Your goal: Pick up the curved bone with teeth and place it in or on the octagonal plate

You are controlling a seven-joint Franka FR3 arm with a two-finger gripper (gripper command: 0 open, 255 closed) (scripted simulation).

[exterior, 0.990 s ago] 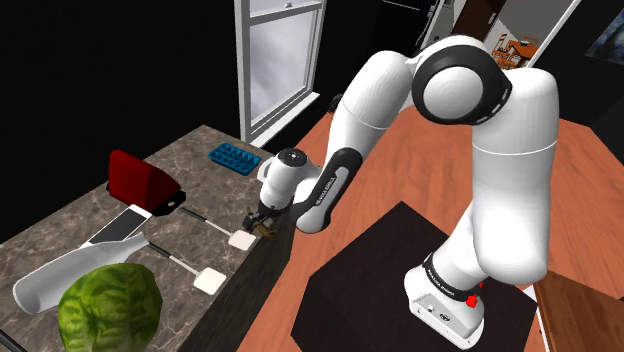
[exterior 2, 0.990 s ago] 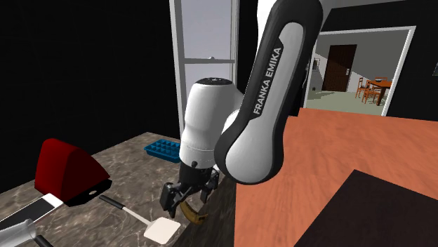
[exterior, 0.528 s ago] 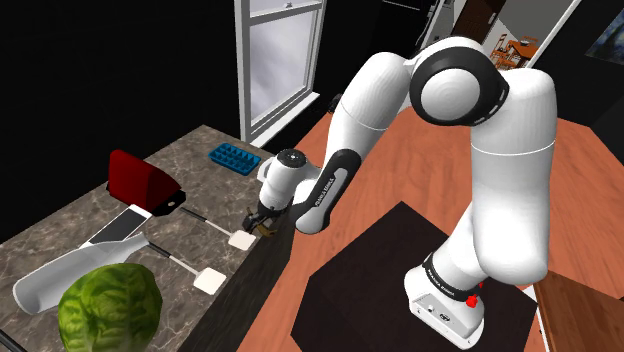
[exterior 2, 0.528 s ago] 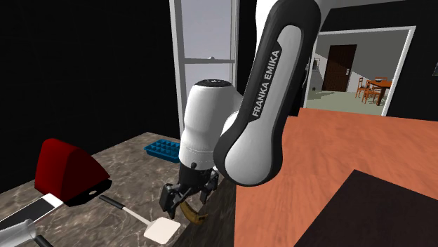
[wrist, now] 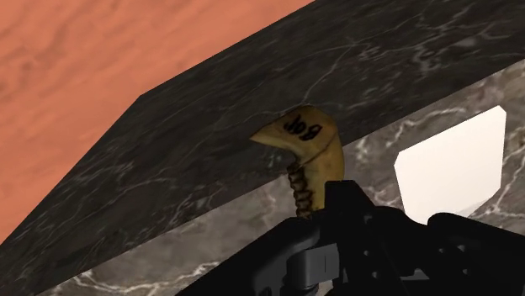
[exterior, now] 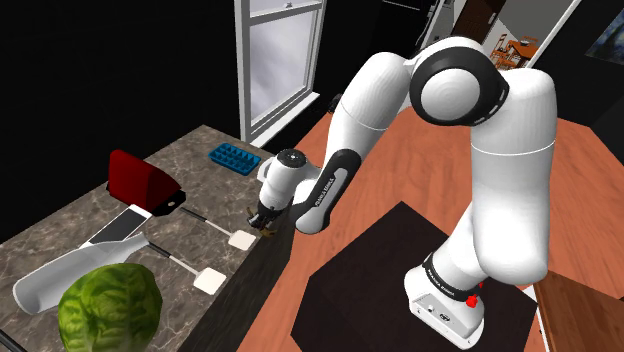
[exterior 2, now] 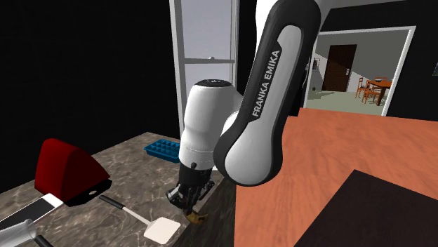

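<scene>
Curved bone [wrist: 310, 143], yellowish with a row of teeth, is clamped in the gripper [exterior 2: 188, 201].

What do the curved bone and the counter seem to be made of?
The curved bone looks like aged bone. It is dull yellow-tan and matte, with a row of small teeth and a dark marking on it. The counter looks like smooth dark stone, probably marble, since it is grey-black with thin white veins. A printed laminate could look the same.

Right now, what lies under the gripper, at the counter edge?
A yellowish curved bone with teeth, lying on the dark marbled counter. The gripper clasps it, and the black fingers cover its lower end.
</scene>
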